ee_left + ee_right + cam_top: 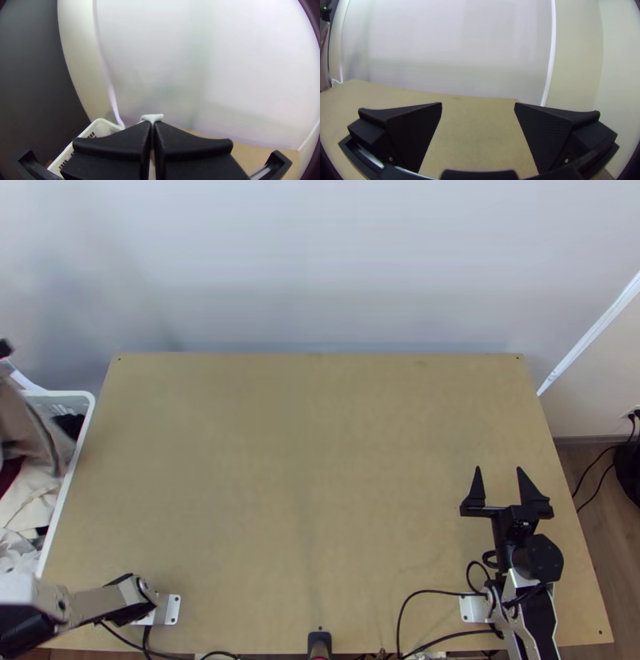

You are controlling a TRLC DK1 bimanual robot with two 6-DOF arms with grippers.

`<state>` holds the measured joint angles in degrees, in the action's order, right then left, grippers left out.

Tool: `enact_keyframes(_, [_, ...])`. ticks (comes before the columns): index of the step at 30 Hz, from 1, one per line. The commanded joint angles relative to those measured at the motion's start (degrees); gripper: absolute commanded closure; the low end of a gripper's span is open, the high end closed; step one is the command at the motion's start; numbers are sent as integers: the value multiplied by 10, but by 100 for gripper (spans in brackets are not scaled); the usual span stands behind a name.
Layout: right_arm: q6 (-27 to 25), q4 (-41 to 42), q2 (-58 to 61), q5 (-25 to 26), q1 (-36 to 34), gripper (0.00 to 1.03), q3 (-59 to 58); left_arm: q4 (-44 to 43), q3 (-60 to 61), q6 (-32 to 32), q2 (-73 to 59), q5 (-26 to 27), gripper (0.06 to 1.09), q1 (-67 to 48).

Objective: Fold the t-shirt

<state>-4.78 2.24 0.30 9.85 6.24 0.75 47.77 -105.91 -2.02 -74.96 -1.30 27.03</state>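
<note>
Far left: t-shirt [26, 424] hangs from the left gripper [5, 349], over the basket [90, 400], off the tabletop's [304, 500] left side. Left jaws are closed together on it; left wrist view has a pale bit of it sticking out past the fingertips, the rest below. Bunched, not spread. It points down, long axis roughly vertical in the right wrist view. Can't tell which end is neck or hem.

Basket: white, slatted sides, other clothes [28, 498] heaped inside: black, dark red, cream, whitish. Can't tell if the shirt's lower end touches the heap.

Right: right gripper [498, 470] sits above the tabletop's right part, jaws wide apart, nothing between them, well apart from the shirt.

Count: one held shirt, one basket, two grippers. Pieces in the heap overlap, exact number can't be told.
</note>
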Motion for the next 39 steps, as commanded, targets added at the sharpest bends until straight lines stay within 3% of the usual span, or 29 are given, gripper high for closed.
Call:
enact_keyframes(1, [-9, -7, -4, 5, -3, 4, -6, -4, -31, 21, 46, -72, 105, -121])
enact_keyframes(6, [-9, -7, -4, 5, -3, 4, -6, 11, -22, 27, 56, -210, 105, -341])
enact_keyframes(10, [-9, -7, -4, 5, -3, 4, -6, 11, 14, 51, 54, -259, 105, -471])
enact_keyframes(17, [-9, -7, -4, 5, -3, 4, -6, 3, 74, 105, 26, -276, 105, -624])
enact_keyframes(26, [-9, -7, -4, 5, -3, 4, -6, -52, 66, 136, -88, -277, 105, -761])
enact_keyframes(39, [-9, -7, -4, 5, -3, 4, -6, -94, -142, 167, -345, -282, 105, -914])
